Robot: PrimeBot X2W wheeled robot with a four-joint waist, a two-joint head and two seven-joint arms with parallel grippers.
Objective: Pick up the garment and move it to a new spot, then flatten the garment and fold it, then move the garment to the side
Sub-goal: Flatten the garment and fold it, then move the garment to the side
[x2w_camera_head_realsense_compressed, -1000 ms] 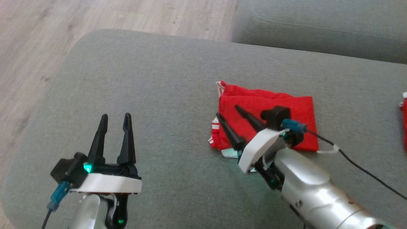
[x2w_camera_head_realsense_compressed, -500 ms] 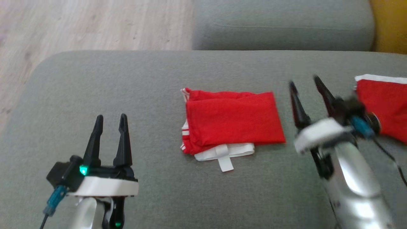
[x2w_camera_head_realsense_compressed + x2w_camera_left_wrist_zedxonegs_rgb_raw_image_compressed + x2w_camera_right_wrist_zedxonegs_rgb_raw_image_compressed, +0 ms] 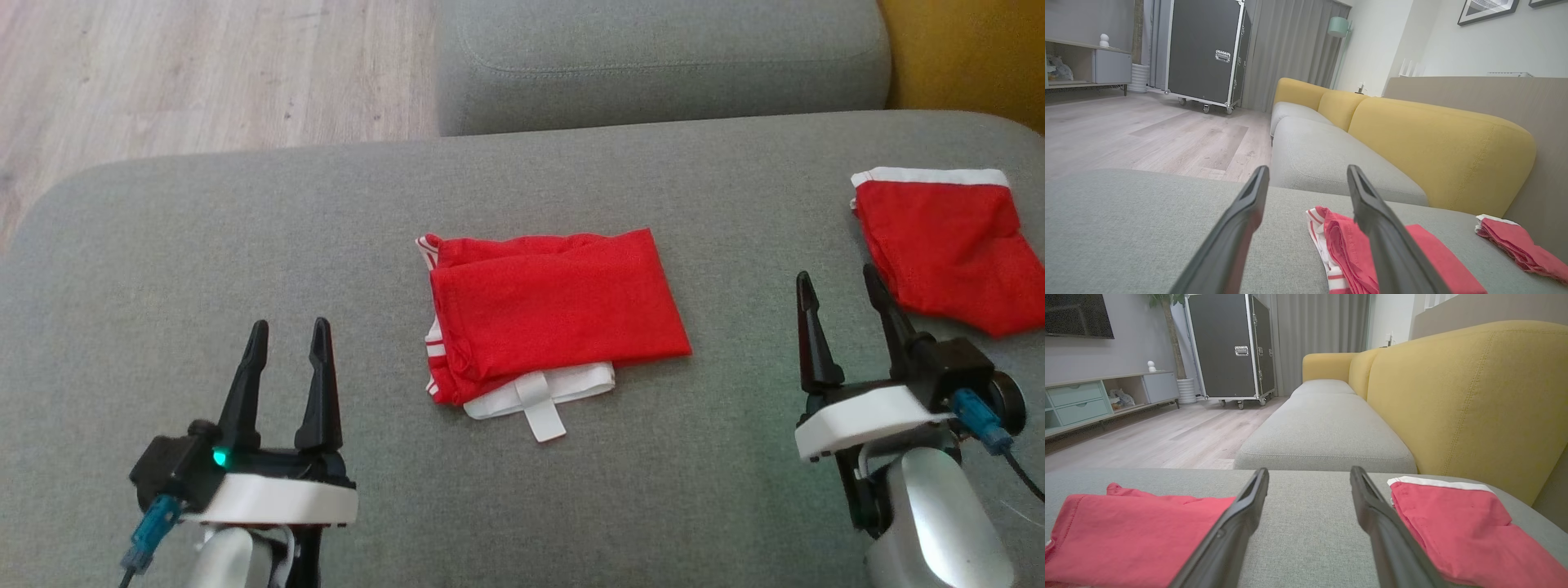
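Garment [image 3: 555, 314]: uncovered since a second ago, when the right gripper [image 3: 837, 276] reached over it; folded red, a white band showing at its near edge, mid-cushion.
Right gripper: now off to its right, jaws wide, empty.
Left gripper [image 3: 290, 324]: jaws wide, empty, apart from it.
Sofa cushion [image 3: 204, 245]: grey; second red garment [image 3: 947, 245] at far right.

Soft, even daylight fills all three views; nothing is dim. In the head view the garment [image 3: 555, 310] casts only a thin shadow on the grey sofa seat [image 3: 245, 245], and the silver forearm [image 3: 939, 523] carries a pale sheen. A green lamp [image 3: 219, 456] glows at the base of the left pincer [image 3: 290, 322]. In both wrist views upright lines lean near the edges, and the near fingers [image 3: 1233, 237] look slightly soft.
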